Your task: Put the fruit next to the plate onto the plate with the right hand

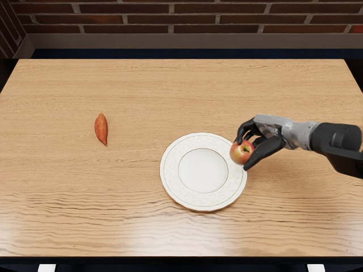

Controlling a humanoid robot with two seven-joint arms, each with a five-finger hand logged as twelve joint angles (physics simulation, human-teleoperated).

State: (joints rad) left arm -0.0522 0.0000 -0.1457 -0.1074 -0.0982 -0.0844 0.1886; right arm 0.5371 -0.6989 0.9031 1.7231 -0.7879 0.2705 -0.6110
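Gripping apple (241, 152), R hand (260, 138) fingers (266, 152) curled round it, at plate (170, 170) rim.

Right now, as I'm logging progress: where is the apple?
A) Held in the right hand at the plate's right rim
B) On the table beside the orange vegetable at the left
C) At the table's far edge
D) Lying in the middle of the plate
A: the right hand has its fingers curled around the apple, right at the right rim of the plate, whose middle is bare.
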